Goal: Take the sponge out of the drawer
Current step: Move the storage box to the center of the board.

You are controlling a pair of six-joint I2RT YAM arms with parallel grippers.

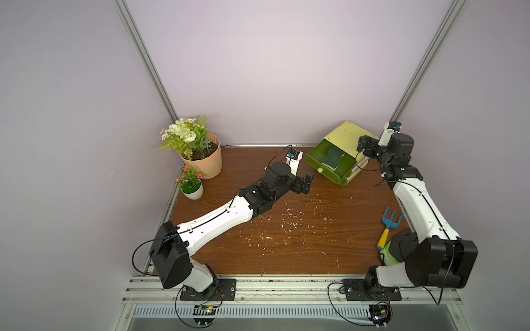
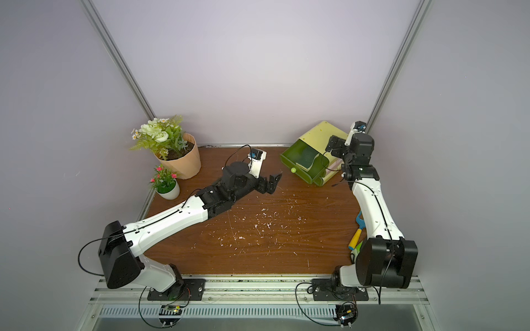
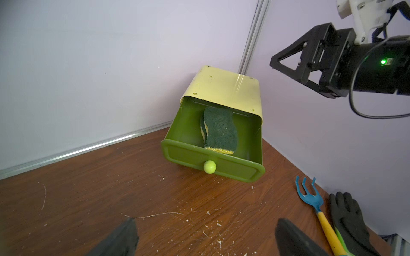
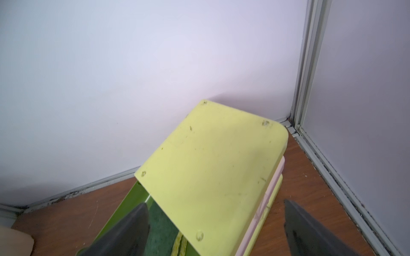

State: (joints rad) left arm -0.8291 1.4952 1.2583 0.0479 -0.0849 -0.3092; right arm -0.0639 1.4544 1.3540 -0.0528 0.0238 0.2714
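Observation:
A green drawer (image 1: 324,173) (image 2: 299,172) with a pale knob stands pulled out of a pale yellow cabinet (image 1: 344,136) in the back right corner. The sponge (image 1: 334,156) (image 2: 308,157) (image 3: 219,128), dark green on top and yellow below, lies inside it, partly under the cabinet top. My left gripper (image 1: 304,183) (image 3: 206,221) is open over the table, a short way in front of the drawer and apart from it. My right gripper (image 1: 364,144) (image 4: 215,202) hangs open above the cabinet top (image 4: 217,166), holding nothing. Both of its fingers sit to the right of the sponge (image 4: 162,232).
A large flower pot (image 1: 202,156) and a small white pot (image 1: 192,187) stand at the back left. A blue and yellow rake (image 1: 388,226) and a black glove (image 3: 348,221) lie by the right wall near my right arm. White scraps litter the wooden table (image 1: 286,252).

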